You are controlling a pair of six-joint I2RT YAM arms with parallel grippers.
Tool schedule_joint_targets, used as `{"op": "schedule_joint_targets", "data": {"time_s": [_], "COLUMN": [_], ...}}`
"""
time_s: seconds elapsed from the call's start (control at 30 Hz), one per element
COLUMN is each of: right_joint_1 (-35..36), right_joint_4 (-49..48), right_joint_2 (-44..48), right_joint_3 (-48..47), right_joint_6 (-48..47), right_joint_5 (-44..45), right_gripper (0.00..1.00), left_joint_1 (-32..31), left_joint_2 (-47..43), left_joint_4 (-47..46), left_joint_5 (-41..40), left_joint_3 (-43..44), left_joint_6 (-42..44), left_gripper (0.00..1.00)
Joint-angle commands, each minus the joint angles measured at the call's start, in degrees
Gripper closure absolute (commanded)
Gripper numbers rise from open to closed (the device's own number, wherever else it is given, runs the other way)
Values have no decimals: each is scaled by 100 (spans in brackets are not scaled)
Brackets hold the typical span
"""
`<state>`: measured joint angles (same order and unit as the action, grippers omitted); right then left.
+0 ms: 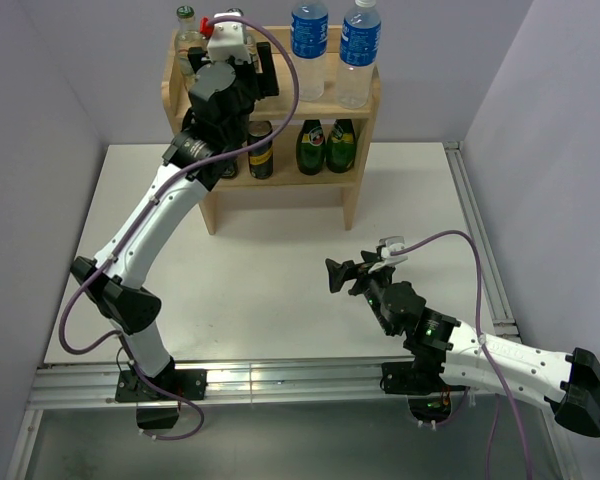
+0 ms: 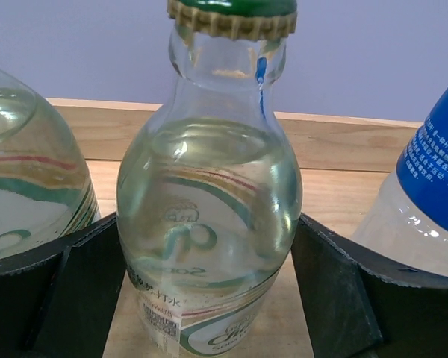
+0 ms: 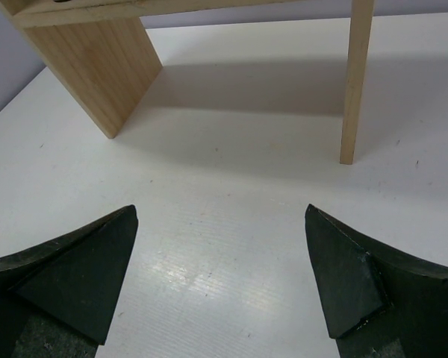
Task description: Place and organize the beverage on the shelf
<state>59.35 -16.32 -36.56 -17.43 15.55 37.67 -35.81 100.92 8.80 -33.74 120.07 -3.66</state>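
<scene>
Lavender walls close in a white bench, with the shelf at its far edge. My left gripper is up on the top tier. Its fingers flank a glass bottle that stands on the wood, so close that I cannot tell whether they are grasping it or released. A second glass bottle is to its left and the water bottles to its right. Cans and green bottles sit on the lower tier. My right gripper hangs released over the near right bench.
</scene>
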Motion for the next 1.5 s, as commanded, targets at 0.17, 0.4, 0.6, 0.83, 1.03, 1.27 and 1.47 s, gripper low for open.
{"op": "schedule_joint_targets", "data": {"time_s": [0.17,0.4,0.6,0.83,1.03,1.27,1.47], "right_joint_1": [-29,-38,-38,-38,-38,-29,-38], "right_joint_4": [-214,-223,-223,-223,-214,-267,22], "right_joint_2": [-36,-53,-62,-88,-106,-27,78], "right_joint_3": [-32,-41,-41,-41,-50,-6,-242], "right_joint_6": [-35,-43,-52,-52,-70,-87,140], "right_joint_5": [-5,-14,3,21,56,100,144], "right_gripper": [0,0,0,0,0,0,0], "left_joint_1": [13,-22,-92,-198,-312,-725,-963], "left_joint_2": [-599,-899,-1127,-1356,-1663,-2917,-4394], "left_joint_4": [-106,-185,-133,-185,-80,263,587], "left_joint_5": [78,16,-1,-36,-19,-212,269], "left_joint_3": [-352,-766,-1020,-1381,-1854,-3374,-5079], "left_joint_6": [-214,-267,-319,-346,-521,-934,-1619], "left_gripper": [10,9,10,10,12,5,1]}}
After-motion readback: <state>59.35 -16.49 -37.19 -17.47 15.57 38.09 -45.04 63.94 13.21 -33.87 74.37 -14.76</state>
